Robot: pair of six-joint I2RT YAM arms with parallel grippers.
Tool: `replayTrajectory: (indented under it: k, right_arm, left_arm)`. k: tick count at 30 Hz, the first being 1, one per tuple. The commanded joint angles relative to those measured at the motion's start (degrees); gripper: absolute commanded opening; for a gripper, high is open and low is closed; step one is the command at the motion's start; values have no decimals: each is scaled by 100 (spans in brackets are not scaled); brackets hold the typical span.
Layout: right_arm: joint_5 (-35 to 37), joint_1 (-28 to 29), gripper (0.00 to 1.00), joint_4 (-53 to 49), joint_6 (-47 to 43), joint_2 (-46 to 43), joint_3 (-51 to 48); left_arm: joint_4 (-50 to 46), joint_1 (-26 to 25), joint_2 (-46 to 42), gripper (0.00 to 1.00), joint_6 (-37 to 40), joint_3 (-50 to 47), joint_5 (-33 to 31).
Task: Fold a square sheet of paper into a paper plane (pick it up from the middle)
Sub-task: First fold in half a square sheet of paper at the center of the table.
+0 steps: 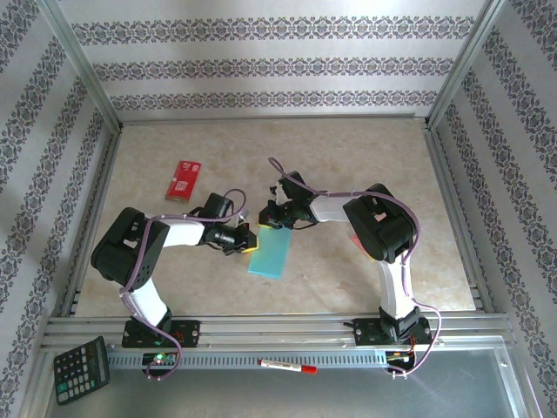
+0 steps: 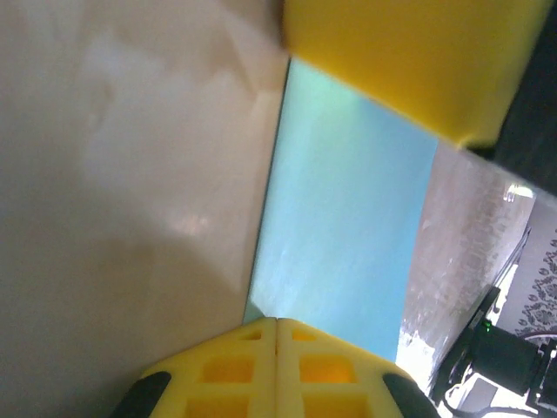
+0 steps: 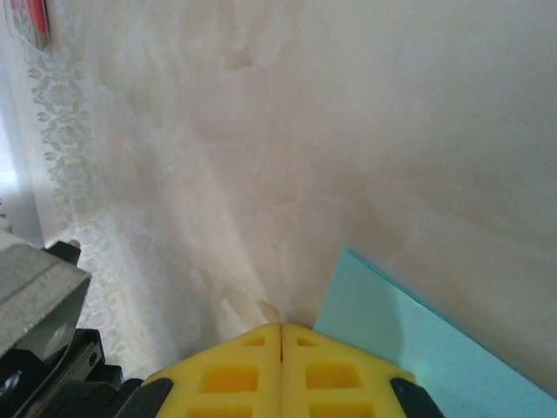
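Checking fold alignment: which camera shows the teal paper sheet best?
Top external. The paper sheet shows nearly its full outline there, a narrow rectangle between the two arms. Left wrist gives a close stretch of its face, edges cut off. Right wrist catches one corner.

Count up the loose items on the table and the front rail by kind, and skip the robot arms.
Light teal-blue folded paper sheet: 1
Red rectangular packet: 1
Black calculator: 1
White marker pen with red cap: 1
Pink-and-yellow item, partly hidden, kind unclear: 1
Total: 5
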Motion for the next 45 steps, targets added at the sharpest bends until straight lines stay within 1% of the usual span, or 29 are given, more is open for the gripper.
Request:
replayTrajectory:
  k: [1, 11, 20, 25, 32, 35, 38, 39, 43, 45]
  right_arm:
    - [551, -40, 0, -440, -73, 343, -258]
    - [571, -16, 0, -463, -69, 393, -241]
    - [598, -11, 0, -487, -73, 406, -232]
    - [607, -8, 0, -506, -82, 399, -218]
    - [607, -6, 0, -541, -117, 395, -206]
    - [544, -6, 0, -596, -193, 404, -179]
    - [255, -6, 0, -621, -455, 336, -151]
    - [162, 1, 0, -668, -591, 277, -161]
    - [-359, 21, 0, -807, -978, -9, -212]
    - [-644, 15, 0, -818, -1065, -180, -191]
  left_arm:
    - [-520, -43, -68, 0, -111, -497, 155]
    - [-867, -174, -575, 0, 5, -981, 129]
    - [-1599, -444, -920, 0, 291, -1026, -152]
    - [-1892, -551, -1171, 0, 247, -1132, -385]
    - [-2078, -703, -1317, 0, 155, -1236, -453]
    - [-2125, -705, -1678, 0, 107, -1153, -450]
    - [-2065, -661, -2228, 0, -8, -985, -543]
    - [-2008, -594, -2423, 2, -82, -953, -583]
    - [-1640, -361, -3106, 18, -473, -1003, -856]
    - [-1504, -344, -3299, 23, -596, -1026, -1008]
